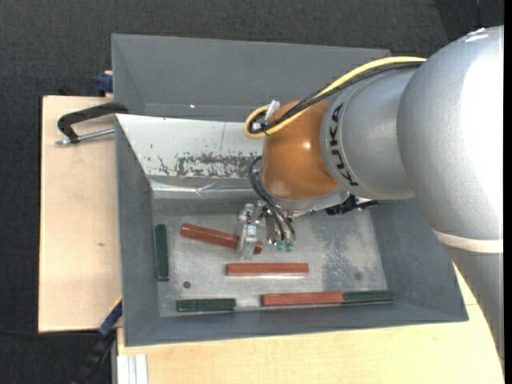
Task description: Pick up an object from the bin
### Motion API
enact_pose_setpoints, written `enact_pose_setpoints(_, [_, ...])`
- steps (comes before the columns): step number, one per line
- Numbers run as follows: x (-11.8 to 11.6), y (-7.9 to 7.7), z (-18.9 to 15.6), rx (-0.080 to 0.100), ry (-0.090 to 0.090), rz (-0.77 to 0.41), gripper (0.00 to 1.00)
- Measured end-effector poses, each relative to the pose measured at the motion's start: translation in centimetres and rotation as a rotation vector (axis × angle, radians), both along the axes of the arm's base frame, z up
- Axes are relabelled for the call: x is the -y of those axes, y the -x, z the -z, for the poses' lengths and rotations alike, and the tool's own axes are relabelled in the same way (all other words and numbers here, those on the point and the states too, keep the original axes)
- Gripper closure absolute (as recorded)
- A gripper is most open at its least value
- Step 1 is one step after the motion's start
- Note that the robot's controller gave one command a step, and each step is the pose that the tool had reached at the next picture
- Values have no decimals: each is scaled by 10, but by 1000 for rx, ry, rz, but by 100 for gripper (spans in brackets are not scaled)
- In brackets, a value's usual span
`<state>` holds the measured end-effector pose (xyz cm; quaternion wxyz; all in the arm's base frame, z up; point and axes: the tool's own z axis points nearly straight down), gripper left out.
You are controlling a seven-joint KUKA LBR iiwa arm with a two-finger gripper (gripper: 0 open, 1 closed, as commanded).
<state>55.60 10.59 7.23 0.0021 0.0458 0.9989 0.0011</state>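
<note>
I count three green sticks, three red sticks and one dark speck on the floor of the bin (pixel 133 238). At nine o'clock the left green stick (pixel 162 252) lies along the left wall, pointing twelve to six. Just beside it, toward three o'clock, the tilted red stick (pixel 206 234) runs from ten o'clock down toward four. Below it sits the dark speck (pixel 186 285), and at seven o'clock the front green stick (pixel 206 303) lies flat along the near wall. My gripper (pixel 251 234) is down over the right end of the tilted red stick, near the middle of the floor; whether it is open or closed on that stick I cannot tell. At five o'clock from it the middle red stick (pixel 266 270) lies level. The front red stick (pixel 302 298) lies at six o'clock by the near wall, end to end with the right green stick (pixel 368 297). My orange cover (pixel 296 162) hangs above the gripper, and my grey arm (pixel 416 134) comes in from two o'clock, wrist bent downward.
</note>
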Motion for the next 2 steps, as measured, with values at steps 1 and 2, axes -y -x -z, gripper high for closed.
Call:
enact_pose_setpoints(1, [0,0,0,0,0,0,100])
enact_pose_setpoints(2, [-36,-23,-111,0,0,-39,100])
